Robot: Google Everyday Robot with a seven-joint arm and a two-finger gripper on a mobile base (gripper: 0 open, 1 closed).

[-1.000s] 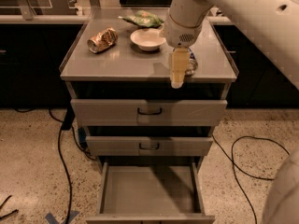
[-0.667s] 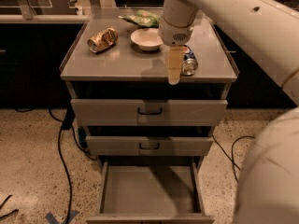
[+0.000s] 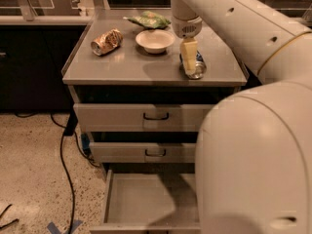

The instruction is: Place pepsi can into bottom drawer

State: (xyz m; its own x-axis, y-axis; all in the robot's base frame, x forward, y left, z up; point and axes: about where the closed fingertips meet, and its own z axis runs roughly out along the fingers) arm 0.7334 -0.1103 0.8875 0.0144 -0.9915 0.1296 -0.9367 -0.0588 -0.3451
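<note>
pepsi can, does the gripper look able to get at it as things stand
Probably yes. The gripper hangs right at the pepsi can, which lies on the cabinet top. The white bowl sits apart to one side, and nothing shows between gripper and can.

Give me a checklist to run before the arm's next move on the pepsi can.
1. Pepsi can lies on its side at the right of the cabinet top: ok.
2. Gripper sits right at the can, from above: ok.
3. Secure hold on the can: cannot tell.
4. Bottom drawer pulled open, visible floor bare: ok.
5. Bowl and gold can stand apart from the gripper: ok.
</note>
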